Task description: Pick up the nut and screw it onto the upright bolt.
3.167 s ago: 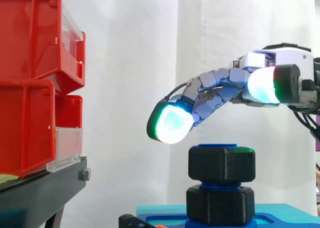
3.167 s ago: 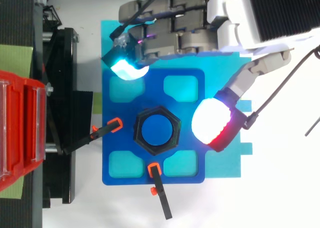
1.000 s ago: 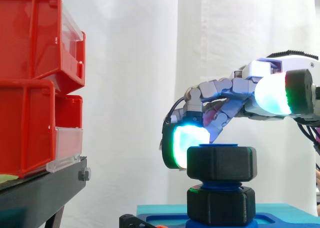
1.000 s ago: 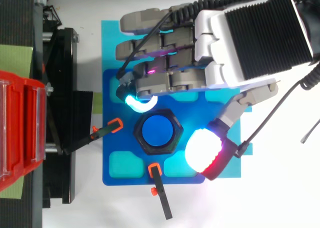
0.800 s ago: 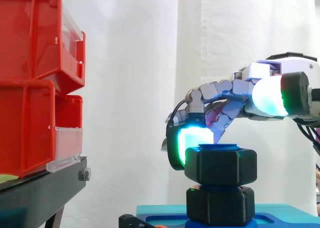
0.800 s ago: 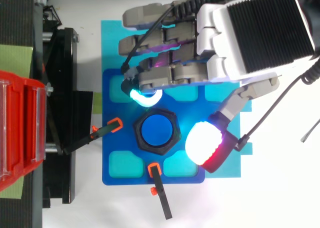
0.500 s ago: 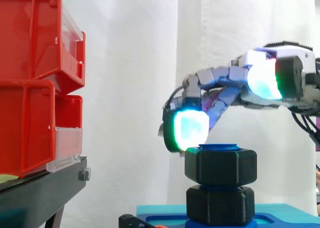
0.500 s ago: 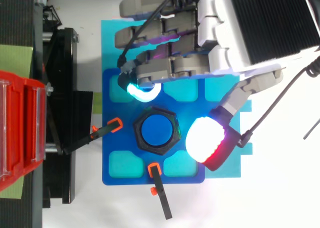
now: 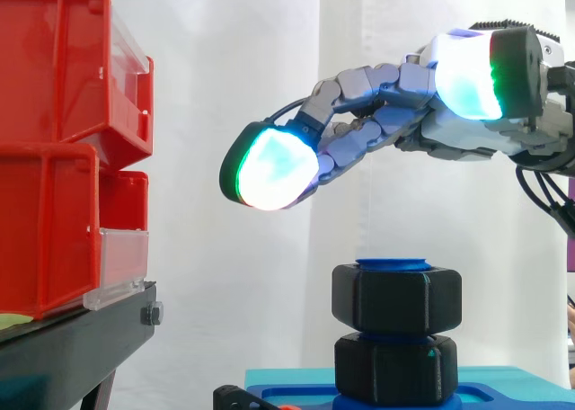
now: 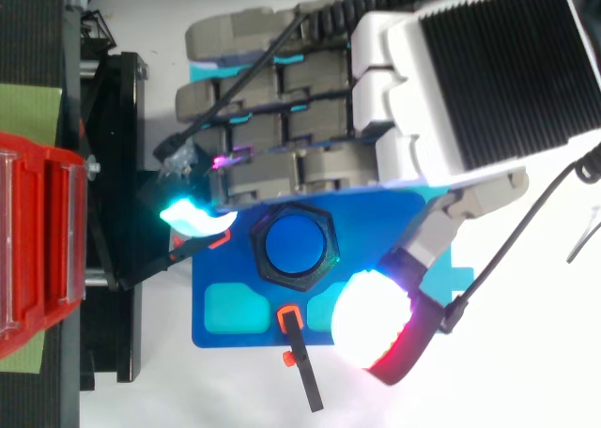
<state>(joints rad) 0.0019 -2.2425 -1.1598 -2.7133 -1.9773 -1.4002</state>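
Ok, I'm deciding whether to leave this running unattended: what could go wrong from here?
1. The hand hangs open, clear above the nut. Coming down, its pads might land on the bolt top rather than on the nut's flats.
2. From above, one pad sits close to an orange-tipped clamp area at the plate's edge and could snag there.

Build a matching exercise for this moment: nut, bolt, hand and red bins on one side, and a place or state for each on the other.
Things:
1. nut
2. bolt
3. hand
4. red bins

Places or states:
a. stacked at the side view's left edge
b. blue, upright, its top showing through the nut
c. black, sitting round the bolt's top
d. open, above the nut, touching nothing

Pairs: 1-c; 2-b; 3-d; 4-a
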